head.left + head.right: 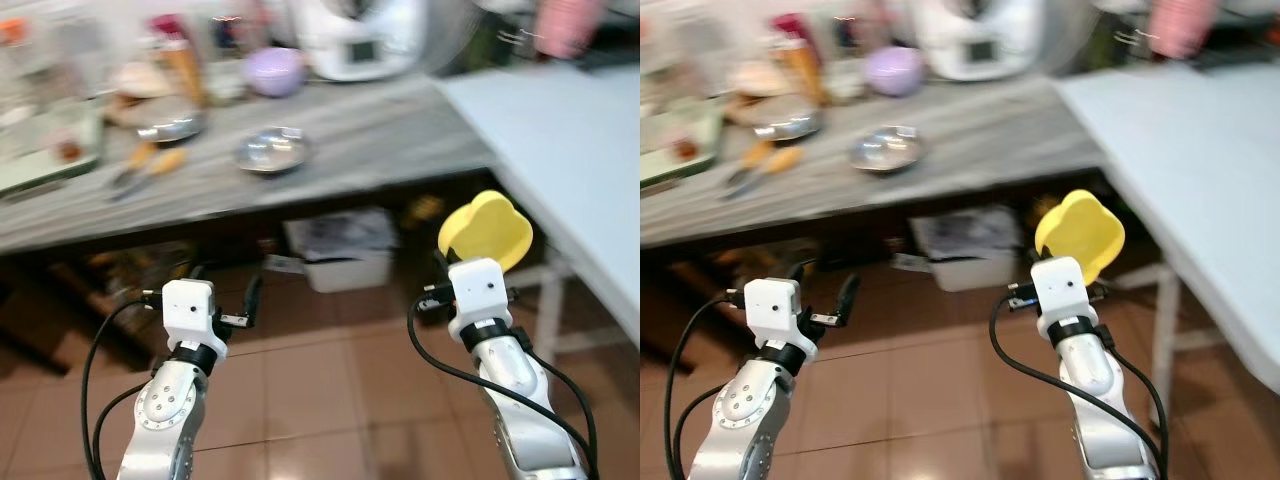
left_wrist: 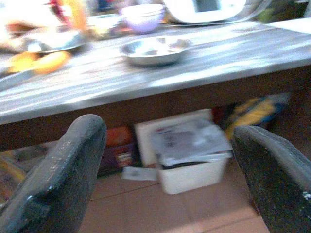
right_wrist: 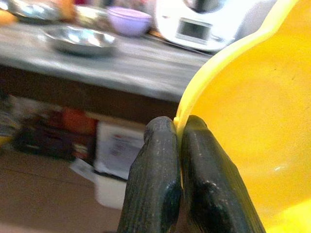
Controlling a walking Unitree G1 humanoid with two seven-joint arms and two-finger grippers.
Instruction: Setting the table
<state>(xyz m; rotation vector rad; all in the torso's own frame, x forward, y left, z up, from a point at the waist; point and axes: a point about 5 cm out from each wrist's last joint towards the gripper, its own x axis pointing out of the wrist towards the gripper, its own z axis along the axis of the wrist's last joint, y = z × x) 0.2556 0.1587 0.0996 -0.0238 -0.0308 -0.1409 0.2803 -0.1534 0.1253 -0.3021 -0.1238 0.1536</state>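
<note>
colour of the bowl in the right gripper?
Yellow. The bowl shows best in the right wrist view, its rim pinched by the right gripper.

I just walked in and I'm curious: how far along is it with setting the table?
Early on. Done: the right claw has picked up a yellow dish, pinching its rim. In hand: carrying it; the left claw is open with nothing in it. Left: the white table looks bare where visible, and the metal bowl sits on the counter.

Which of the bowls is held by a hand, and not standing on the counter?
The yellow bowl: the right hand pinches its rim, in the air. The steel bowl and the purple bowl stand on the grey counter.
</note>
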